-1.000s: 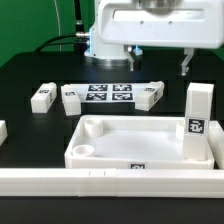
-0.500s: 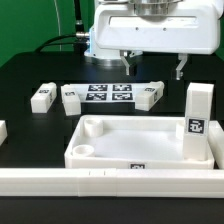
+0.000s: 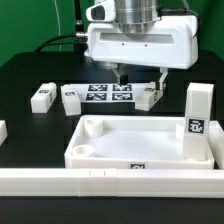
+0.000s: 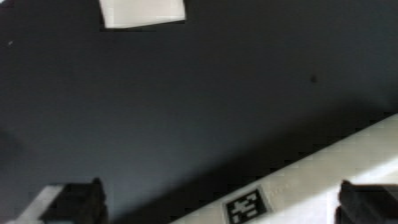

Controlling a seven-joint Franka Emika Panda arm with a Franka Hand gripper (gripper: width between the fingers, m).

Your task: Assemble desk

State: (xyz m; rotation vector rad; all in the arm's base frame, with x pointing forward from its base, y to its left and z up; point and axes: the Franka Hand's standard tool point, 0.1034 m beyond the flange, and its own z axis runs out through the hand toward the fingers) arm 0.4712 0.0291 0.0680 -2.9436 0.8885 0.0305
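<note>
**Wide claw over a lying leg, one leg already standing in the tabletop**

The table (image 3: pixel 25 80) is matte black, with a green wall behind it at the exterior view's left. Starting from that side, a first leg (image 3: pixel 42 96) and a second leg (image 3: pixel 70 98) lie flat, close together, near the marker board (image 3: pixel 108 95). They seem to wait there as loose stock, apart from the work area.

Just beside the board's other end lies a third leg (image 3: pixel 150 97). The gripper (image 3: pixel 140 80) hangs above it with its jaws spread wide and holds nothing. I judge that the wide opening lets the fingers pass on both sides of the block.

In front, the tabletop (image 3: pixel 110 157) lies rim up, so its corner sockets are open for the legs. It sits against the long border rail (image 3: pixel 100 182), which probably keeps it from sliding. At the exterior view's right, an upright leg (image 3: pixel 198 112) stands in the tabletop's corner, so one leg of four looks placed.

The exterior view does not show how the fingers line up with what is below. The wrist view does. It shows both dark fingertips (image 4: pixel 80 200) and, between them, a white tagged part (image 4: pixel 294 190) that they do not touch. I cannot tell whether this part is the third leg. A small white block (image 4: pixel 143 12) lies further off. The wrist view gives no overview of the layout.
</note>
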